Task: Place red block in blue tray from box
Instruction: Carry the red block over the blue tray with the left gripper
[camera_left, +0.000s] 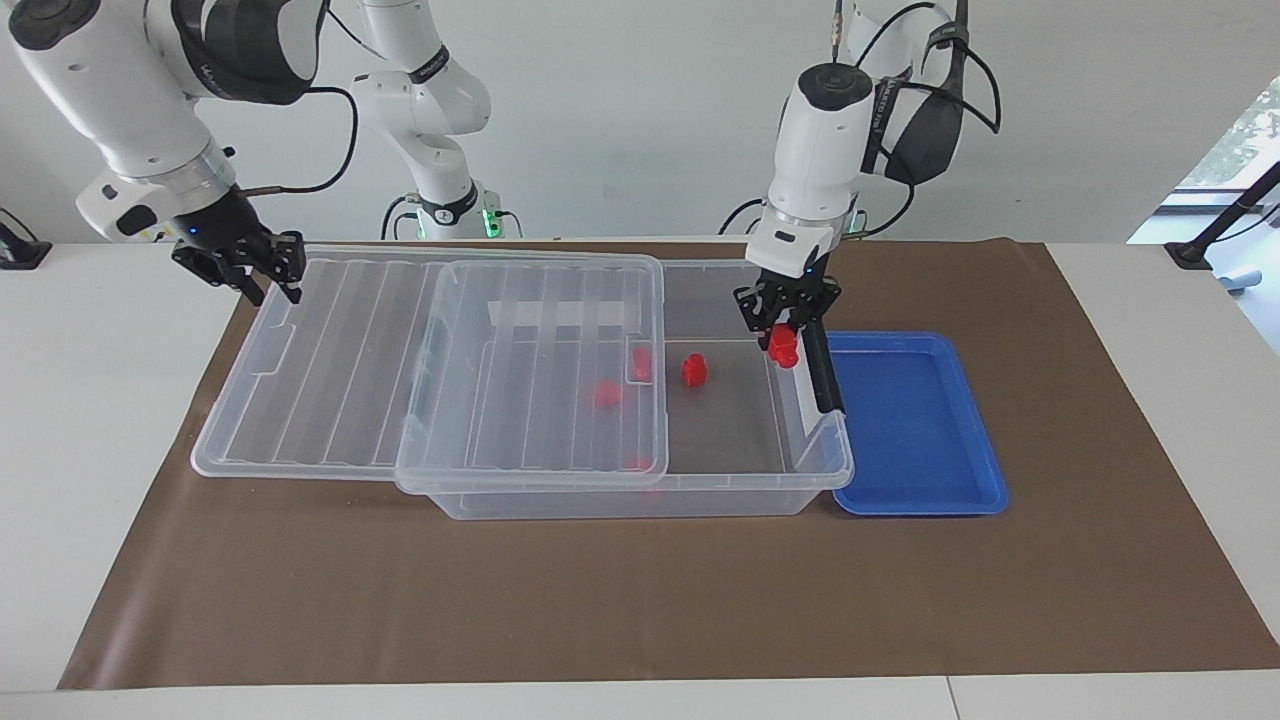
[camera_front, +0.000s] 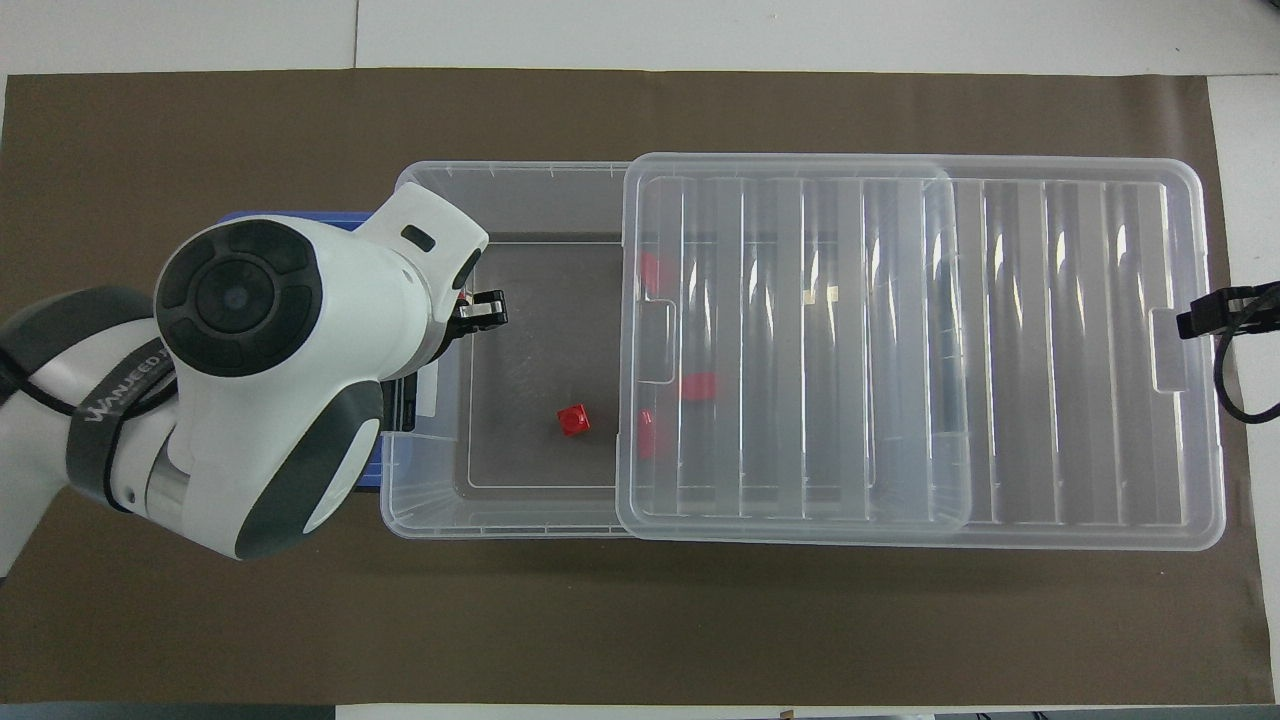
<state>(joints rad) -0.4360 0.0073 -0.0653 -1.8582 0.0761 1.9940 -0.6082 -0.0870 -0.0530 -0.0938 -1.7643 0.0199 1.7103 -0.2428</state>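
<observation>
1. Facing view: the left gripper (camera_left: 787, 322) is clamping the red block (camera_left: 782, 345) above the box (camera_left: 640, 490) end beside the blue tray (camera_left: 915, 420), carrying it trayward; the right gripper (camera_left: 245, 270) is moving at the lid's outer edge, fingers unreadable.
2. Overhead view: the left arm is hiding that block; a spare block (camera_front: 573, 420) is lying inside the box.

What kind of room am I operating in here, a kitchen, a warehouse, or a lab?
Most likely a robotics lab: two white robot arms fixed to a white table, a brown paper mat as workspace, and plain white walls with a window at one edge.
</observation>
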